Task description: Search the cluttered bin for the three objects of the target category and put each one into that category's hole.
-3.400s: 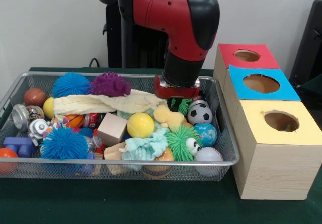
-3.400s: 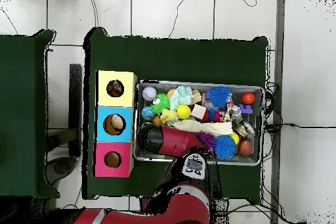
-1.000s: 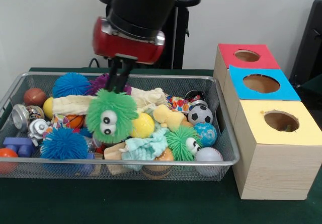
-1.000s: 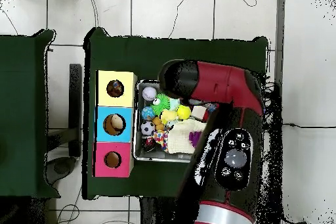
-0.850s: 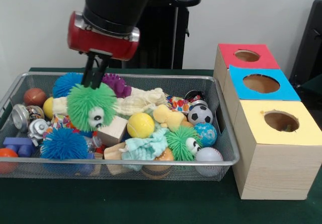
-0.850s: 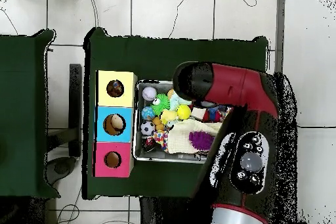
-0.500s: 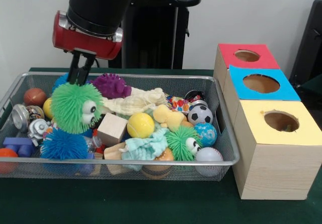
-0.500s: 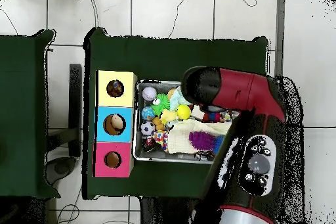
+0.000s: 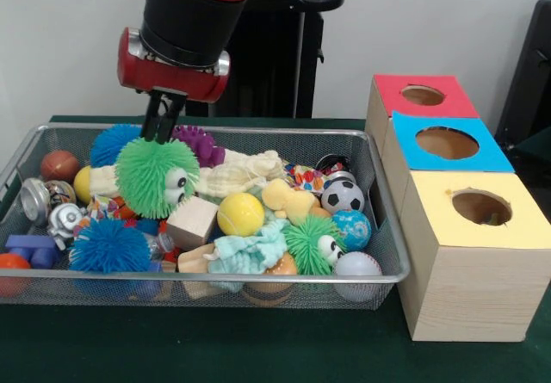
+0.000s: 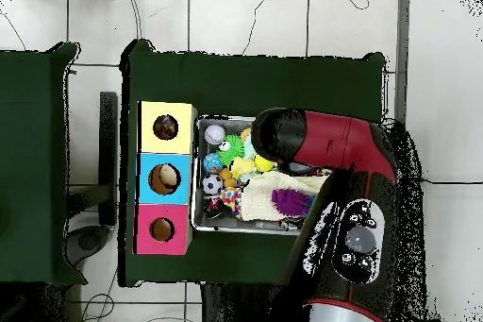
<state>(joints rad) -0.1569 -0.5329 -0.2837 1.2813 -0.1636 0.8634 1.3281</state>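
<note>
Above the wire bin (image 9: 379,228), my fingers (image 9: 160,123) were clamped on a green fuzzy ball (image 9: 157,177) (googly-eyed), hanging clear.

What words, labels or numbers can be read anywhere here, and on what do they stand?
None can be read.
The small red drinks can lying in the wire mesh bin seems to carry print, too small and blurred to read.
The crinkled patterned wrapper beside the black and white football shows only colours.
The red, blue and yellow tops of the three wooden boxes bear no lettering.
</note>
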